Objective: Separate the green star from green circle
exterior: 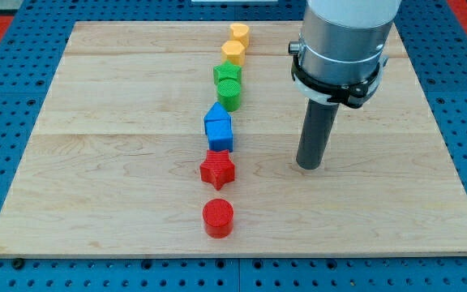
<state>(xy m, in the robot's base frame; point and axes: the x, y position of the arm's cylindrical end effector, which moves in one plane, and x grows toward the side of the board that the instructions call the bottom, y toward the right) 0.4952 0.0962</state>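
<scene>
The green star [227, 74] and the green circle [229, 95] touch each other in a line of blocks running down the middle of the wooden board [120, 162]; the star is above the circle in the view. My tip [309, 165] rests on the board well to the right of the line, level with the red star [217, 169], touching no block.
The line, from the view's top: yellow heart [239, 34], yellow block [233, 53], the two green blocks, blue triangle-like block [216, 113], blue cube [219, 134], red star, red circle [218, 217]. The arm's grey body [343, 40] hangs over the board's upper right.
</scene>
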